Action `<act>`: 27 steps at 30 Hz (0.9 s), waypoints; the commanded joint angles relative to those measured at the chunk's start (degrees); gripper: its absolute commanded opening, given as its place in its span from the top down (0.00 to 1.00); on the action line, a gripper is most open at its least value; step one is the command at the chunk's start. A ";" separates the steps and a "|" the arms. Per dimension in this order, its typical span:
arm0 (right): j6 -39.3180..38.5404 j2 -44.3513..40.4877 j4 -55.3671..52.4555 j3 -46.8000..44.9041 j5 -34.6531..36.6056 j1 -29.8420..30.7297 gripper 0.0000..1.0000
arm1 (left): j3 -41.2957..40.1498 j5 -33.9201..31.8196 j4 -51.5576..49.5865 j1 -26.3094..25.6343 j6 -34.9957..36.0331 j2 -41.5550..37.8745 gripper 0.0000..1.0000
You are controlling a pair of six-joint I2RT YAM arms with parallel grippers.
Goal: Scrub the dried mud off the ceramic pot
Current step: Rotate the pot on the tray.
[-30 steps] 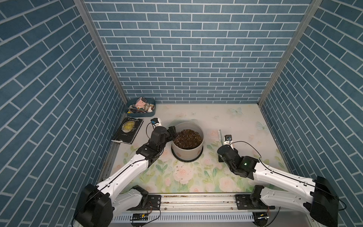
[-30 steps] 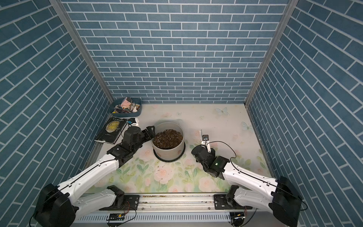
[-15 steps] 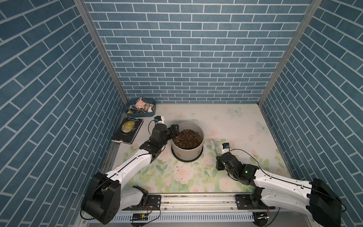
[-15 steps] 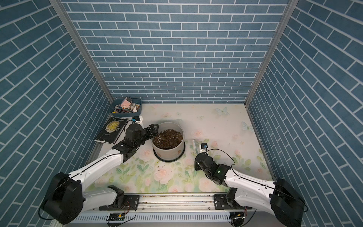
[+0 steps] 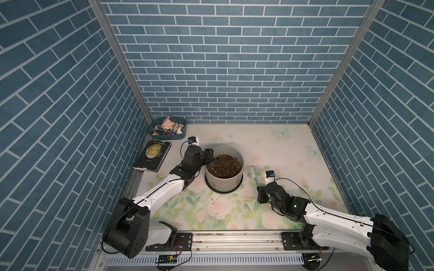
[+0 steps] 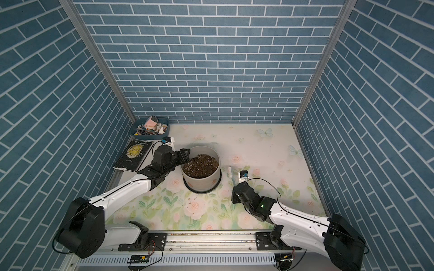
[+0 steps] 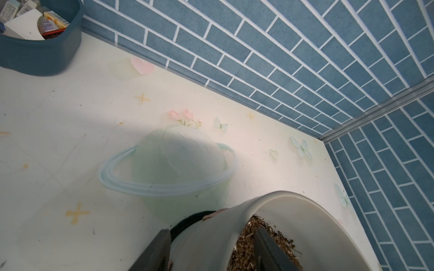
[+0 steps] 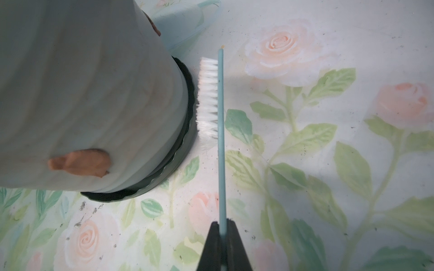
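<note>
My right pincer is pressed together on the thin blue handle of a brush, pinching it near its end. The white bristles face the ceramic pot and sit low, just beside its black saucer and not on the grey wall. My left pincer straddles the rim on the side away from the brush. One finger is outside the wall and one inside over the potting soil. That pincer does not grip the wall but only brackets it. The pot stands upright near the middle of the counter, between my two arms. By my judgement the scrubbing is barely started. The dried mud shows as a whole reddish-brown patch low on the wall facing the brush. A second patch sits farther round that wall, and a third lies low on the wall near the saucer. What is left is to lift the bristles onto each patch and rub it away. Dark crumbs dot the counter near the saucer. A dark book lies flat well to the left, and a blue tray of clutter sits in the back corner, both well apart from the pot. Nothing stands between brush and wall except the saucer's raised lip.
</note>
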 commanded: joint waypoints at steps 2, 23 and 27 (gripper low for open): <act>1.82 -0.37 1.54 -0.25 -0.87 0.09 1.00 | -0.39 -0.93 -2.38 0.29 0.76 -0.89 0.52; 3.32 -0.11 0.84 0.17 -0.48 0.31 1.00 | 4.77 -1.14 -9.12 0.24 -0.68 -2.64 0.37; 3.35 -1.78 0.09 -0.50 -0.16 0.30 1.00 | 8.74 -0.04 -9.30 0.20 1.83 2.04 0.30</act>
